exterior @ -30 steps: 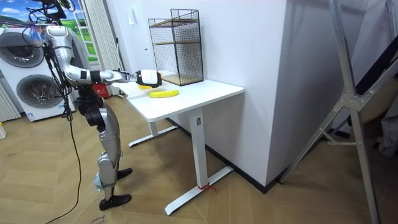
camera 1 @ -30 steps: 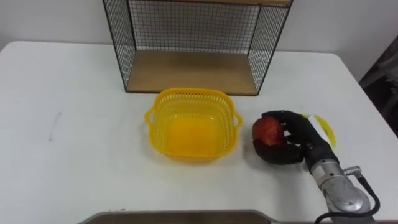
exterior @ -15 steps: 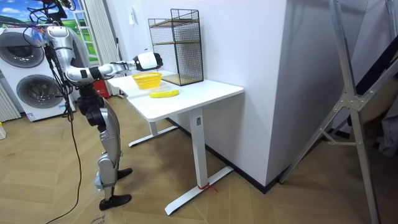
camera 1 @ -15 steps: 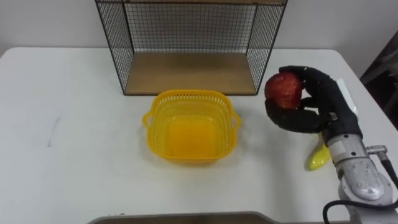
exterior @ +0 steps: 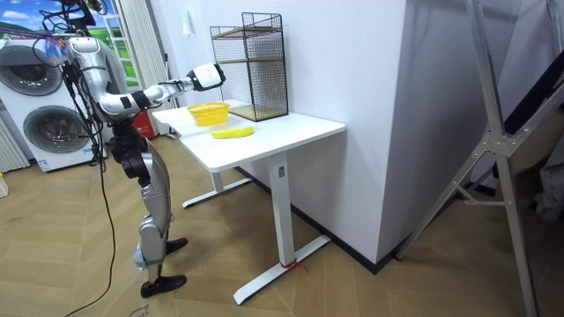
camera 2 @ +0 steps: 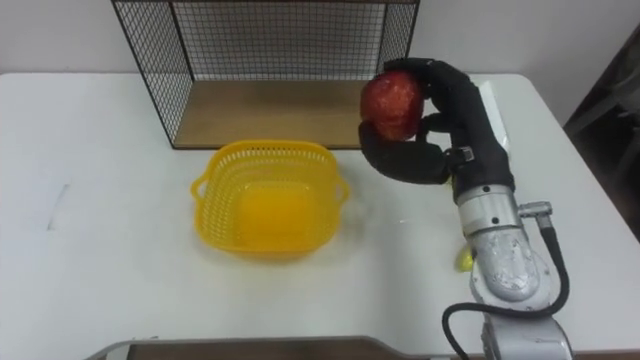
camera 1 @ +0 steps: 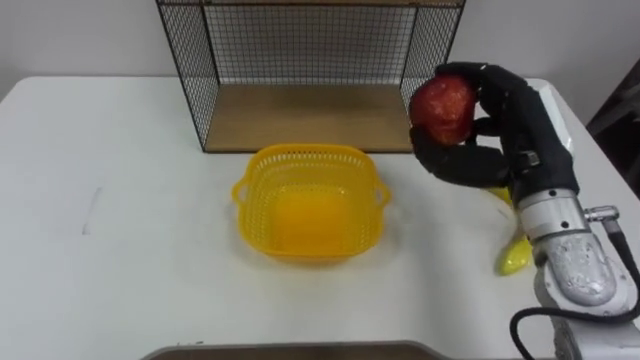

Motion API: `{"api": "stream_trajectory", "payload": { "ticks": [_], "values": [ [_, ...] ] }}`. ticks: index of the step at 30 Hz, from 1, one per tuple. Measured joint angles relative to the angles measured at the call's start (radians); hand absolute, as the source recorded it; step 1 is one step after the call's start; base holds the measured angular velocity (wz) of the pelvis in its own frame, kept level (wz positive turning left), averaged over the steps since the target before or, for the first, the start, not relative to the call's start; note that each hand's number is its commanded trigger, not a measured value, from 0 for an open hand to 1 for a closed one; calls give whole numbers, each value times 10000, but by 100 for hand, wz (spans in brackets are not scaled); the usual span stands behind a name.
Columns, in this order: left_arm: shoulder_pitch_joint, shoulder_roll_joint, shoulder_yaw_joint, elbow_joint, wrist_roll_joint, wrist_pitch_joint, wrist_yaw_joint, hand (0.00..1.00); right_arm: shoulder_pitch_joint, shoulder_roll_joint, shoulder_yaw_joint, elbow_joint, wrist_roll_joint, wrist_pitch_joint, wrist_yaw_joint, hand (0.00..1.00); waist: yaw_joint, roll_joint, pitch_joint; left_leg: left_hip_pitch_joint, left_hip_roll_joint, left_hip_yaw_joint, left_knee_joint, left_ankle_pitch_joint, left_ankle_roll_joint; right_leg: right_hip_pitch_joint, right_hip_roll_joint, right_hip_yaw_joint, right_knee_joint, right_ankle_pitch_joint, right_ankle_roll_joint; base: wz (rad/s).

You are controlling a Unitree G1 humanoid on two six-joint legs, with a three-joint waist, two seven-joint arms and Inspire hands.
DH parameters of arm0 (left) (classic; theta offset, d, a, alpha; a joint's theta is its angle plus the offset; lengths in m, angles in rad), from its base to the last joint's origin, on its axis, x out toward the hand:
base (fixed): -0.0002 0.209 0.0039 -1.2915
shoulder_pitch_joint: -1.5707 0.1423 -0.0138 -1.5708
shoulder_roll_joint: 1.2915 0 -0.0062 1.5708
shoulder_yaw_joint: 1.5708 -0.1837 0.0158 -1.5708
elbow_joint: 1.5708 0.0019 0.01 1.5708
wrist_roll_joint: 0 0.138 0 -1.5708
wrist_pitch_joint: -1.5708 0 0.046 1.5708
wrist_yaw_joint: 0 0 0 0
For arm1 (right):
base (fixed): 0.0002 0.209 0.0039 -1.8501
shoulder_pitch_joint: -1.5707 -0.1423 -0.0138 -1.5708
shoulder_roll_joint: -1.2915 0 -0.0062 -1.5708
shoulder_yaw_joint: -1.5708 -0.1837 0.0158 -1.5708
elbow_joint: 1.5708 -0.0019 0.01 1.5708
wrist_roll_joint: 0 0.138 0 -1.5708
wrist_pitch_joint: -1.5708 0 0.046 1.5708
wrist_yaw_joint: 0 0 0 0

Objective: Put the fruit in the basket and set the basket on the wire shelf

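red apple gripped above the table

nearest, a banana lies on the white table, partly hidden behind the right wrist. the yellow basket sits mid-table. to its right, the right hand is raised off the table, fingers curled around a red apple. beyond stands the wire shelf, just behind the basket.

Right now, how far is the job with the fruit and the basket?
Done: nothing yet; the basket sits empty on the table, in front of the wire shelf. In hand: the right hand has its fingers curled round the apple, held above the table right of the basket. Left: apple in, banana in from the table, basket onto the shelf.
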Motion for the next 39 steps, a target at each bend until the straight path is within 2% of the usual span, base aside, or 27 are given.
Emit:
{"api": "stream_trajectory", "payload": {
  "ticks": [4,8,17,18,19,20,23,28,39],
  "values": [
    [-77,10,-144,-49,3,-12,2,0,-100,-7,554,32,-240,2,431,100,205,-147,49,26,-1,14,-5,0,0,20,3,68,-10,1,1,0],
    [-142,175,-507,-143,3,-14,-56,0,-372,-32,1108,277,-250,21,678,100,312,-211,113,2,0,-42,39,0,0,31,5,-2,-25,2,3,4],
    [-255,237,-685,-341,4,-3,-108,0,-466,-19,1589,486,-305,238,1425,100,536,-162,163,-85,-16,-143,55,-1,-1,16,5,-130,-25,2,4,3],
    [-250,237,-685,-341,4,4,-107,0,-466,-16,1592,486,-305,238,1437,87,539,-159,162,-89,-17,-146,56,-1,-1,17,5,-130,-25,2,4,0],
    [-246,237,-684,-341,3,18,-104,0,-466,-14,1594,486,-306,239,1444,31,542,-150,157,-107,-20,-149,56,-1,-1,20,5,-130,-25,2,4,0],
    [-242,237,-683,-340,2,29,-103,0,-466,-14,1594,486,-305,241,1446,2,537,-145,144,-127,-22,-150,66,0,0,37,5,-132,-26,2,4,0],
    [-222,237,-682,-340,2,52,-103,0,-466,-13,1595,486,-305,277,1446,0,541,-100,108,-127,-26,-154,78,1,1,50,4,-135,-28,2,4,0],
    [-216,208,-700,-307,1,93,-103,0,-465,-22,1595,515,-315,389,1443,0,527,-5,117,-22,-25,-153,44,1,1,130,3,-162,-31,2,4,0],
    [-172,206,-699,-250,1,287,-315,0,-465,-27,1592,891,-348,447,1432,0,491,-12,101,3,-18,-151,41,1,1,131,3,-196,-30,2,4,0]
  ]
}}
